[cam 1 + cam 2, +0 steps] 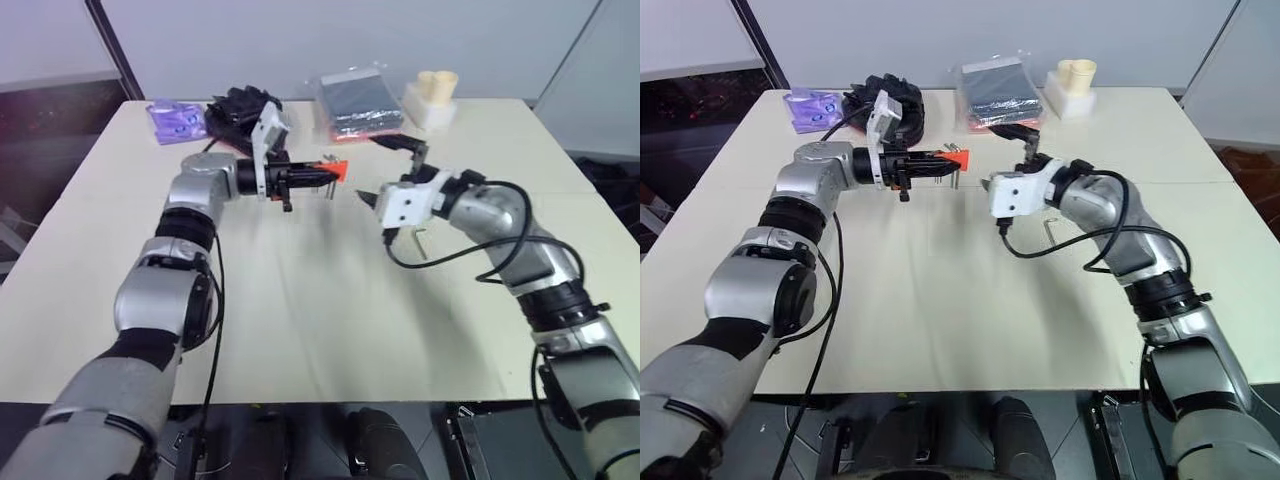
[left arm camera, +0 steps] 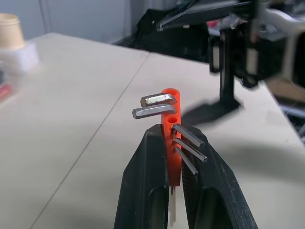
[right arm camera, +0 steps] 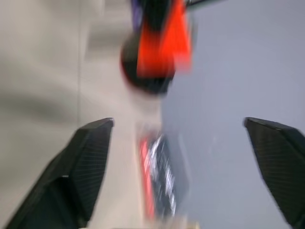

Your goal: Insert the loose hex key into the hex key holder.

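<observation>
Left gripper (image 2: 174, 157) jaws clenched on small red-orange plastic hex key holder (image 2: 170, 114) with silvery keys, held above pale beige surface (image 1: 300, 320), right gripper (image 3: 178, 167) jaws released wide just beside it, thin dark L-shaped loose hex key (image 1: 1051, 232) lay on surface beneath right arm.

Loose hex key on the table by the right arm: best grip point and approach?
Probably the long leg of the loose hex key, near mid-length, coming straight down with jaws across the shaft. It seems to lie flat on the table, too thin for a sideways pinch.
</observation>
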